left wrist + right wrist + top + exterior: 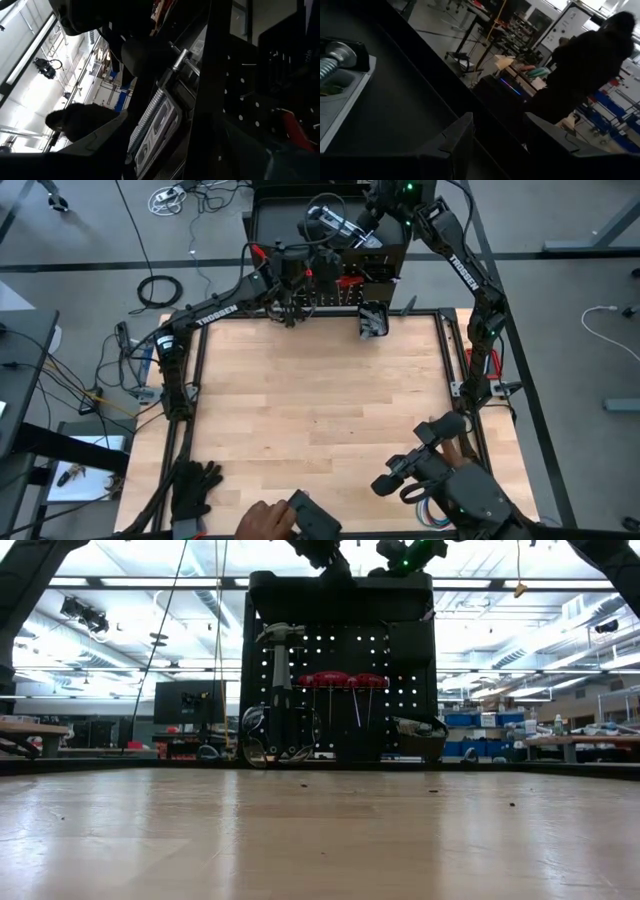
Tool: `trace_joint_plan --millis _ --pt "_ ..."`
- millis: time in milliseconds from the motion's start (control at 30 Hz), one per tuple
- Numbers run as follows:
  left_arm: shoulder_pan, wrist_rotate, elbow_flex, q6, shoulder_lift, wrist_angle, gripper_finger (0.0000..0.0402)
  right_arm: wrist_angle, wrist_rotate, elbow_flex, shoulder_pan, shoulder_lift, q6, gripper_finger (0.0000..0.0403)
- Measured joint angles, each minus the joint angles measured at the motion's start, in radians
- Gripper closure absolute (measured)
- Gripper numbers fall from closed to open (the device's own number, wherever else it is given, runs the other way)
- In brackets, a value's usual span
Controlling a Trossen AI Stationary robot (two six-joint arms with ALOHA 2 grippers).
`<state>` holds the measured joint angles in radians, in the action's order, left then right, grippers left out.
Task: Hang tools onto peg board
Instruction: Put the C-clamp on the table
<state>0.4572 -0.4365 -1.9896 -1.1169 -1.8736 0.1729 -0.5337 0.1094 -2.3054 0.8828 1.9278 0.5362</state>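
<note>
Left gripper [291,317]: raised at the top of the upright black perforated metal peg board [340,670]. Its fingers stand spread wide; nothing is seen pinched between them. In its wrist view a steel clamp screw with a threaded shaft [150,117] lies close ahead, beside the board's holed face.

Right gripper [495,145]: raised above the top edge of the peg board, at the far side of the table. Its two dark fingers [455,145] stand apart with a clear gap and nothing between them. A threaded steel bolt end [332,55] on a grey metal piece shows near it in the wrist view.

Peg board: stands upright at the middle of the table's far edge. Hanging on its face, seen in the low view: a black-handled steel hammer [281,690] toward the left side, two red-handled tools [340,682] at the centre, clear safety glasses [262,745] low on the left, and a small black bin [420,740] low on the right.

Table: centre bare wood. A pair of black gloves [192,488] lies at the near left corner. A person's hand [265,520] reaches over the near edge, holding a dark flat object [310,515].

Room: grey floor with loose cables [158,290]; a bright hall with ceiling lights and workbenches beyond. A person in dark clothing [585,70] shows in the right wrist view.
</note>
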Motion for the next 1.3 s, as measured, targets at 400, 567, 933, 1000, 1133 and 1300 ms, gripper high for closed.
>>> trace_joint_plan --millis 400,567,933,1000,1133,1300 --pt "0.002 -0.012 0.000 0.022 0.000 0.003 0.0120 -0.035 -0.070 0.000 -0.001 -0.010 -0.050 0.0223" --pt "0.003 -0.015 0.001 0.022 0.000 0.004 0.0120 -0.058 -0.196 0.003 -0.009 -0.022 -0.077 0.0223" --pt "0.007 -0.068 0.005 0.074 0.012 0.056 0.0120 -0.078 -0.190 0.002 -0.017 -0.088 0.012 0.0223" --pt "0.007 -0.072 0.005 0.098 0.018 0.085 0.0120 -0.098 -0.191 0.000 -0.013 -0.118 0.070 0.0223" --pt "0.006 -0.062 0.003 0.145 0.023 0.141 0.0120 -0.237 -0.213 0.000 -0.016 -0.159 0.199 0.0226" --pt "0.004 -0.019 0.003 0.212 0.023 0.153 0.0120 -0.264 -0.216 0.000 -0.003 -0.177 0.074 0.0237"
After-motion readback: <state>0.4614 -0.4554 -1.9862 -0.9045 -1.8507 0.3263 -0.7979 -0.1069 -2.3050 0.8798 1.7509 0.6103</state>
